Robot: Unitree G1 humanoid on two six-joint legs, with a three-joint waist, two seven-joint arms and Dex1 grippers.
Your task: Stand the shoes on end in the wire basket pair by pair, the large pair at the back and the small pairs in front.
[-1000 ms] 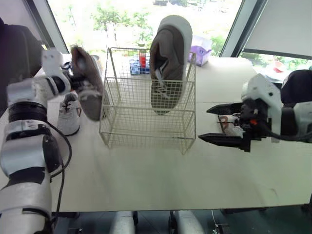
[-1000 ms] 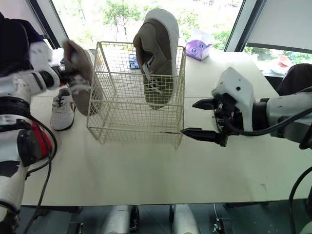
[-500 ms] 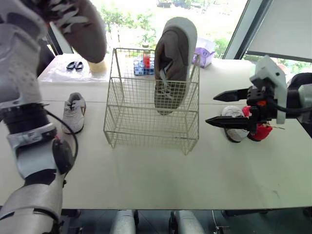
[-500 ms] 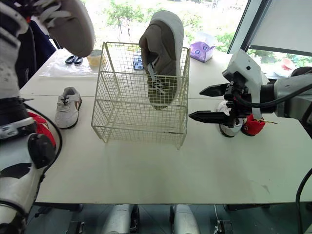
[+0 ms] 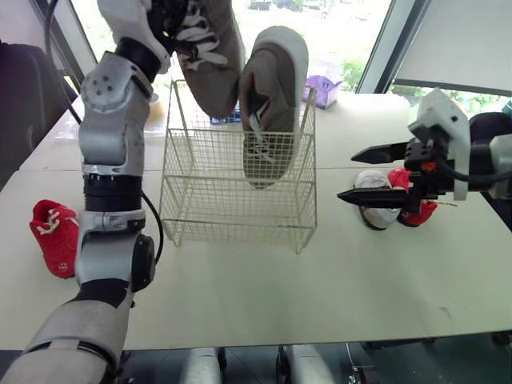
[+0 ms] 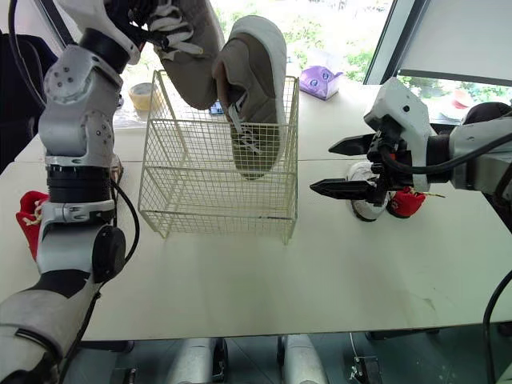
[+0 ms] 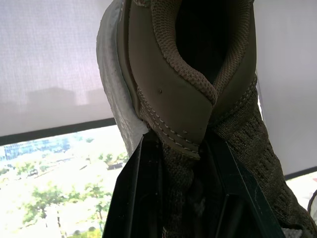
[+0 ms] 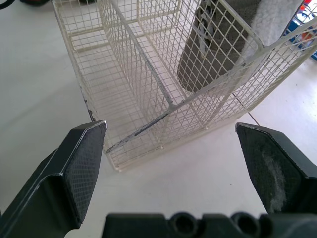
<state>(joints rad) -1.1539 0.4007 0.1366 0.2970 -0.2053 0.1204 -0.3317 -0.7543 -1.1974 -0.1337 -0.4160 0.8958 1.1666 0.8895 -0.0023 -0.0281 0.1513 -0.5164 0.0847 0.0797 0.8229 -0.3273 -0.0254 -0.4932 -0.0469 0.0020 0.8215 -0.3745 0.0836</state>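
My left gripper [image 5: 172,16] is raised high and shut on a large brown shoe [image 5: 210,56], which hangs toe down over the back left of the wire basket [image 5: 232,228]. In the left wrist view the fingers [image 7: 133,198] pinch the shoe's upper by the laces. Its mate [image 5: 272,104] stands on end in the basket's back right corner. My right gripper [image 5: 350,174] hovers open to the right of the basket, holding nothing. Behind it on the table lie a small white shoe [image 5: 370,210] and a small red shoe [image 5: 416,212]. Another small red shoe [image 5: 54,236] lies at the far left.
A purple tissue box [image 5: 322,88] and a roll of tape [image 6: 144,94] sit on the table behind the basket, near the window. The right wrist view looks at the basket's front corner [image 8: 148,89] over bare tabletop.
My left arm has lifted the brown shoe from beside the basket's left side to high over its back left. The right gripper stays open near the basket. The camera has shifted.
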